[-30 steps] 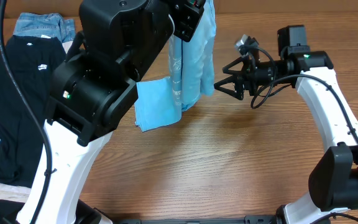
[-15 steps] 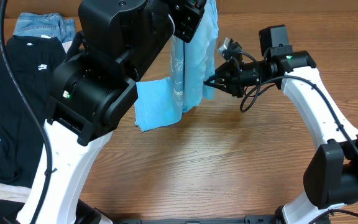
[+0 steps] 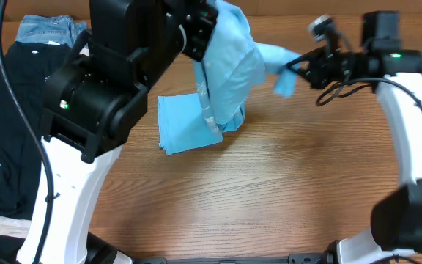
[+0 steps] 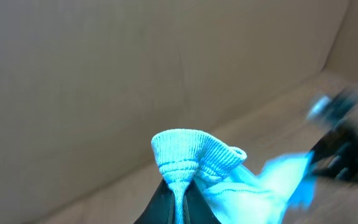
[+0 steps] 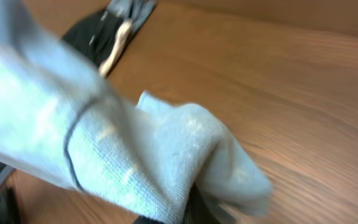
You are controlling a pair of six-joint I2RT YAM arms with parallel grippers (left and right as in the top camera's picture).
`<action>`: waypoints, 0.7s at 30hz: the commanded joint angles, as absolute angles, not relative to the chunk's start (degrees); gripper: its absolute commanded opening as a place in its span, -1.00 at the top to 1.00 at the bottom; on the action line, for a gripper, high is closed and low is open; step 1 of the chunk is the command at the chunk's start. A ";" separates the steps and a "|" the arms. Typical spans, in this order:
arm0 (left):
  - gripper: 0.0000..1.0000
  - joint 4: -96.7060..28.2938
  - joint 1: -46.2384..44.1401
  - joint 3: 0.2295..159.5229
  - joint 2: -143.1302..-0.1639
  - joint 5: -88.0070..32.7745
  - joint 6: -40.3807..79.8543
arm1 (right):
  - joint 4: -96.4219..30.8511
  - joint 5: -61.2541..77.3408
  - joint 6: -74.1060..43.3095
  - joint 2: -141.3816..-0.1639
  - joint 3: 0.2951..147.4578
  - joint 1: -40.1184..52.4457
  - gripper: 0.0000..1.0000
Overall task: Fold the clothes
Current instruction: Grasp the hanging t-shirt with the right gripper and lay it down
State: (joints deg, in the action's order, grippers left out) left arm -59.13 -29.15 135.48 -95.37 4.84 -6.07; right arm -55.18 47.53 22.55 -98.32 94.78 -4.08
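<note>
T-shirt [image 3: 229,70] stretched between left end effector [image 4: 179,198] and right end effector [image 3: 297,68].

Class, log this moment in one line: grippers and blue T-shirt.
left gripper: shut on T-shirt collar | right gripper: shut on T-shirt edge | T-shirt: lifted, lower part on table

Thin matt ribbed-knit T-shirt [image 3: 233,70], grained wooden table [image 3: 269,191]

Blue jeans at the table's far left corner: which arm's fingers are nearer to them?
Left. The left fingers grip the sky-blue T-shirt right of the jeans; the right fingers pinch that shirt farther right.
</note>
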 commanded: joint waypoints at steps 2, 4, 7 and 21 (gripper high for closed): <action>0.91 -63.75 -26.26 136.99 -97.03 4.38 -4.23 | -57.98 38.28 6.35 -90.83 99.09 -4.19 0.92; 0.91 -66.72 -25.21 136.99 -98.83 4.40 -4.25 | -59.79 36.10 3.68 -89.62 99.09 -4.12 0.92; 0.92 -71.00 -24.23 136.99 -102.94 4.40 -4.25 | -63.02 32.62 1.23 -88.82 99.09 -4.14 0.92; 0.53 -72.05 -23.24 136.99 -125.97 4.29 -2.35 | -69.28 24.86 1.26 -89.78 98.63 -4.14 0.92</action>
